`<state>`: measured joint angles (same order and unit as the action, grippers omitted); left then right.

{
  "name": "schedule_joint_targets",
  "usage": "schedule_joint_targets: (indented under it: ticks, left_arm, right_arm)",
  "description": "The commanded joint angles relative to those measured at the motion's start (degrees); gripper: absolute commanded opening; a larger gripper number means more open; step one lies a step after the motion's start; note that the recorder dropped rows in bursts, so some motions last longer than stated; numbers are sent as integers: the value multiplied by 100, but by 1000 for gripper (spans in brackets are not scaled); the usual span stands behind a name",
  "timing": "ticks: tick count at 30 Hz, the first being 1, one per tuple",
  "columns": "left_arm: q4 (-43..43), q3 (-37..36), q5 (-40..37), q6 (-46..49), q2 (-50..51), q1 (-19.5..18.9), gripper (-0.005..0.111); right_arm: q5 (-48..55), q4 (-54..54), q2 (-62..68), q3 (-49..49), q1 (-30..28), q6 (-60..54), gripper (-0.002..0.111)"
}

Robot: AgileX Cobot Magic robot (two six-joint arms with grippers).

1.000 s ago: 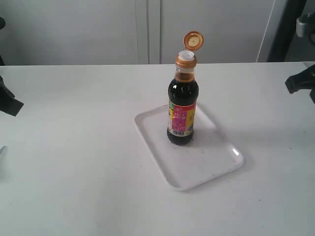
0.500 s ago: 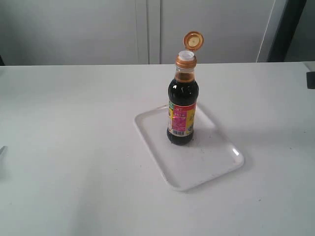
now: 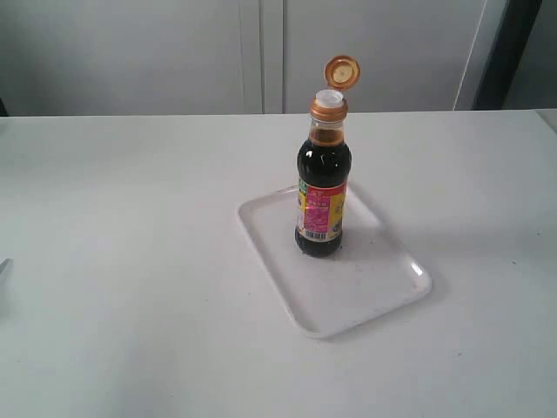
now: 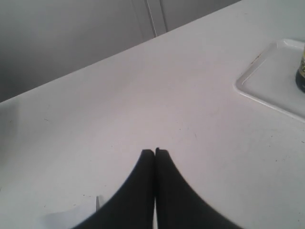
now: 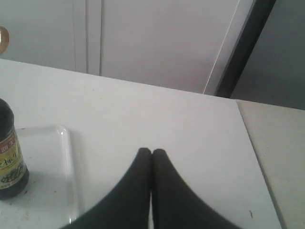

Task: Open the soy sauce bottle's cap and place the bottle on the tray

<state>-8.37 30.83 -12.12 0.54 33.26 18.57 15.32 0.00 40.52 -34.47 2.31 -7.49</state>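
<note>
The soy sauce bottle (image 3: 323, 192) stands upright on the white tray (image 3: 365, 292), near the tray's far end. Its orange-brown cap (image 3: 341, 71) is flipped back on the hinge, and the white spout (image 3: 329, 98) shows. Neither arm appears in the exterior view. My left gripper (image 4: 155, 151) is shut with nothing in it, over bare table well away from the tray (image 4: 269, 81). My right gripper (image 5: 152, 151) is also shut and empty, over the table beside the tray (image 5: 52, 167); the bottle (image 5: 10, 157) shows at that view's edge.
The white table (image 3: 130, 261) spreads around the tray on all sides. Grey cabinet doors (image 3: 261, 52) stand behind it. A dark upright post (image 3: 500, 52) rises at the back right. A small pale object (image 3: 3, 266) lies at the table's left edge.
Both grippers, seen at the left and right edges a second ago, have drawn out of the exterior view. Bottle and tray have not moved.
</note>
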Motion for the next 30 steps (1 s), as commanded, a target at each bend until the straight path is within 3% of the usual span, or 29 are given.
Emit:
schedule_joint_targets:
  ticks: [1,12,30]
  left_arm:
    - [55,-188,103,-54,-344,-12,0]
    - [64,-569,94,-479,-1287,-12,0]
    - [64,-623,-919,-718,-2665,-12,0]
  right_arm:
    - [-458,0,-325,336,-70,-22,0]
    - [-711,0,-1423,718,-70,42,0]
    - [-33,172,-2441,718,-70,180,0]
